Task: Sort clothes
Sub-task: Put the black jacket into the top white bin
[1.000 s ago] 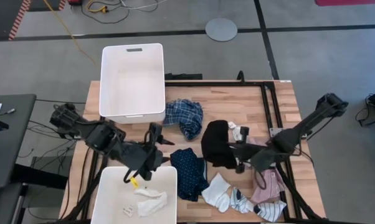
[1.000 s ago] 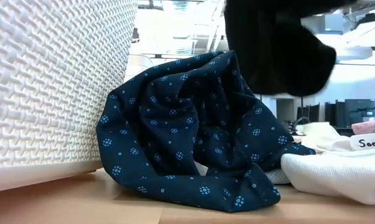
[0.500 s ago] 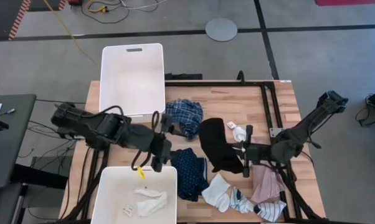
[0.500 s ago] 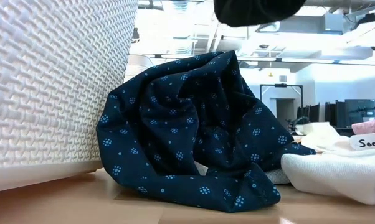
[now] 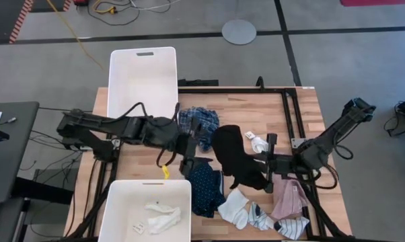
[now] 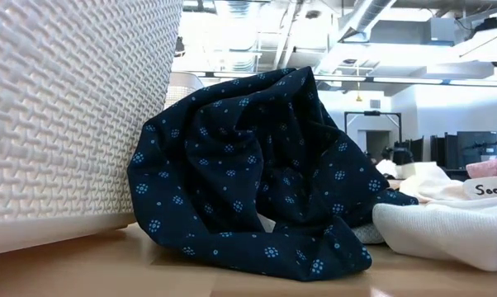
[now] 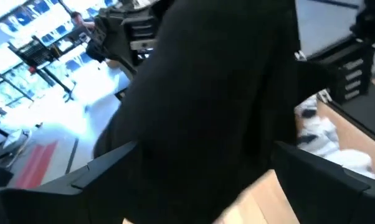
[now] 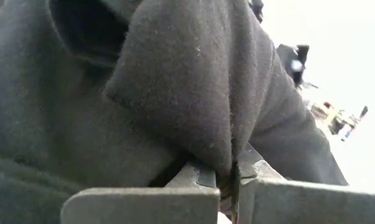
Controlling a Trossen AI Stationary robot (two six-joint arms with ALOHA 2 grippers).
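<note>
1. High view, from above the wooden table (image 5: 290, 111): two white bins, one at the far edge (image 5: 143, 84) with nothing showing inside, one at the near edge (image 5: 118, 212) holding a single white sock (image 5: 163, 216).
2. Four garments are on show. A blue plaid shirt (image 5: 201, 126) lies just beside the far bin; a navy dotted piece (image 5: 204, 185) sits beside the near bin; a pink shirt (image 5: 291, 197) lies near the table's right front corner; a black piece (image 5: 234, 156) hangs lifted in the middle.
3. A cluster of white and striped socks (image 5: 260, 215) lies at the front edge between the navy piece and the pink shirt; their exact number cannot be told. One more small white item (image 5: 258, 142) lies behind the black piece.
4. The right gripper (image 5: 268, 163) is clamped on the black piece's right edge; the right wrist view shows the fingers (image 8: 206, 177) pinched together on a fold of the cloth (image 8: 194, 93).
5. The left gripper (image 5: 188, 153) hangs beside the black piece's left side, between the plaid shirt and the navy piece. Its jaws are apart; black cloth (image 7: 212, 93) fills its wrist view.
6. Low view: the navy dotted piece (image 6: 257, 190) stands heaped against the textured bin wall (image 6: 67, 107), blocking most of the table behind it; a white sock (image 6: 447, 231) lies at right.
</note>
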